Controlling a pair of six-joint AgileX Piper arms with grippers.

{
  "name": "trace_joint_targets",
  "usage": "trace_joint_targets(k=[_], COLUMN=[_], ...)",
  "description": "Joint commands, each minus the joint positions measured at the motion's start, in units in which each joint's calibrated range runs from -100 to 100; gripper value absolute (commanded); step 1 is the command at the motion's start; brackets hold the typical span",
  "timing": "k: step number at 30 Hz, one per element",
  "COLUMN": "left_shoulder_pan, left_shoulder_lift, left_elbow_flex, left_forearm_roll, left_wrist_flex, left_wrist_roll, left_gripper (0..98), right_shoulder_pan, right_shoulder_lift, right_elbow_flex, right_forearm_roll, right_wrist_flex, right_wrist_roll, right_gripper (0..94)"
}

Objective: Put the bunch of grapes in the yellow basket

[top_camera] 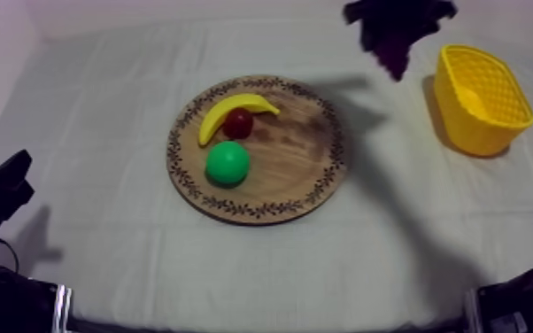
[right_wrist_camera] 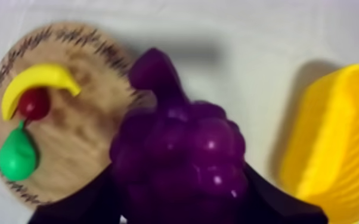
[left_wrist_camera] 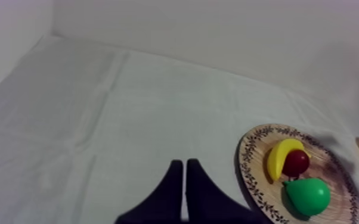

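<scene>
Grips the bunch of grapes [right_wrist_camera: 179, 149] in the right gripper [top_camera: 400, 19], aloft far right over the grey-white surface [top_camera: 102, 106], between wooden board [top_camera: 297, 151] and yellow basket [top_camera: 469, 133]. Rests left gripper [left_wrist_camera: 185, 179] closed, empty, near left; pale wall [left_wrist_camera: 217, 30] beyond.

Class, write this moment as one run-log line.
right end effector: shut on bunch of grapes, aloft between wooden board and yellow basket | left end effector: shut, empty

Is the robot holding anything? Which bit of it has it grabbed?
Yes. The right end effector holds the bunch of grapes by its wide top end, the pointed tip hanging free. The left end effector holds nothing.
</scene>
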Motion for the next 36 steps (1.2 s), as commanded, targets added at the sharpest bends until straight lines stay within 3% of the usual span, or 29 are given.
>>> trace_joint_targets(k=[1,8,19,28,36], left_shoulder_pan=[0.0,0.0,0.0,0.0,0.0], left_shoulder_lift=[0.0,0.0,0.0,0.0,0.0], left_elbow_flex=[0.0,0.0,0.0,0.0,0.0], left_forearm_roll=[0.00,0.00,0.00,0.00,0.00], left_wrist_flex=[0.0,0.0,0.0,0.0,0.0], left_wrist_roll=[0.0,0.0,0.0,0.0,0.0], left_gripper=[0.1,0.1,0.1,0.1,0.1], right_shoulder_pan=[5.3,14.5,24.9,26.6,26.8], right_shoulder_lift=[-2.1,-4.2,-2.8,4.3,12.2], right_elbow_flex=[-1.1,-3.3,3.1,10.3,7.4], right_forearm_roll=[0.5,1.2,-2.0,-4.7,-5.2], right_wrist_flex=[-0.5,-2.3,-10.9,-14.9,-14.7], right_wrist_roll=[4.5,12.3,22.4,22.5,19.3], right_gripper=[23.9,23.3,24.7,25.7,35.8])
